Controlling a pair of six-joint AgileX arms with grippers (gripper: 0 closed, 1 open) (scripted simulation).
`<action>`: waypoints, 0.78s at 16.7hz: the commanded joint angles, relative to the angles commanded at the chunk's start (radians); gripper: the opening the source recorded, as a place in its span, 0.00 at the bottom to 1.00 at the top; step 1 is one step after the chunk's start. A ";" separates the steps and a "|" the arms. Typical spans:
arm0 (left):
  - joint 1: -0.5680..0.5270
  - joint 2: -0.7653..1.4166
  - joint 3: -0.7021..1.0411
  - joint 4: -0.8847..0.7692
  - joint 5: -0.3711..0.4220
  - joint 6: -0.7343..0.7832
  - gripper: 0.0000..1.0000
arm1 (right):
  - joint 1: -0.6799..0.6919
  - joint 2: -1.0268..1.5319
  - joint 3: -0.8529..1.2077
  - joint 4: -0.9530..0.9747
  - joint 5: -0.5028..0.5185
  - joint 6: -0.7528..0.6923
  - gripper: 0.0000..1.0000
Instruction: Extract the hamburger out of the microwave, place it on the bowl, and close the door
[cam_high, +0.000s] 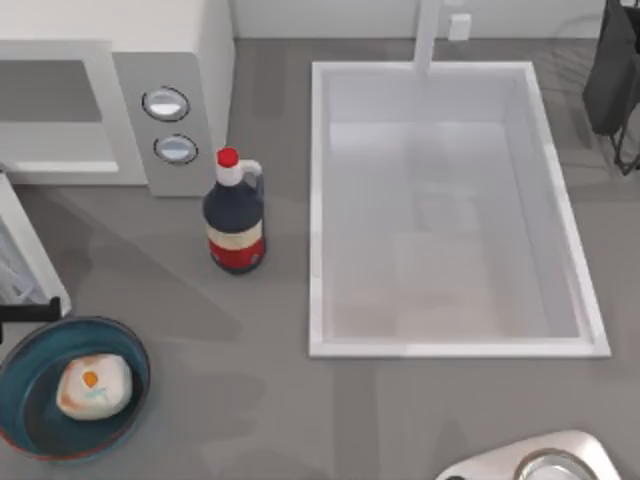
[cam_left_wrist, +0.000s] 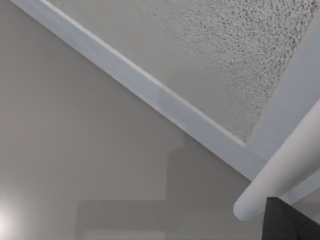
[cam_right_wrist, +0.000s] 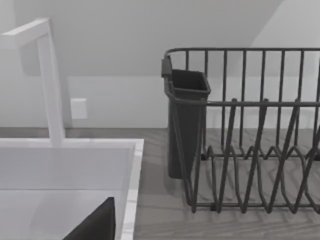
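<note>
At the worktop's front left, the hamburger (cam_high: 93, 386) sits in the bowl (cam_high: 30, 420). The microwave (cam_high: 200, 60) door (cam_high: 30, 262) hangs open. Whether either gripper is apart or together, I cannot tell.

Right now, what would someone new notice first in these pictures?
Probably the hamburger already sitting in the teal bowl at the table's near left corner. Behind it the microwave stands with its door swung open, and a big white sink fills the middle.
</note>
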 joint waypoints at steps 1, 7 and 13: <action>0.000 0.000 0.000 0.000 0.000 0.000 0.00 | 0.000 0.000 0.000 0.000 0.000 0.000 1.00; -0.002 0.124 0.083 0.052 0.000 -0.002 0.00 | 0.000 0.000 0.000 0.000 0.000 0.000 1.00; -0.018 0.450 0.258 0.178 -0.009 -0.009 0.00 | 0.000 0.000 0.000 0.000 0.000 0.000 1.00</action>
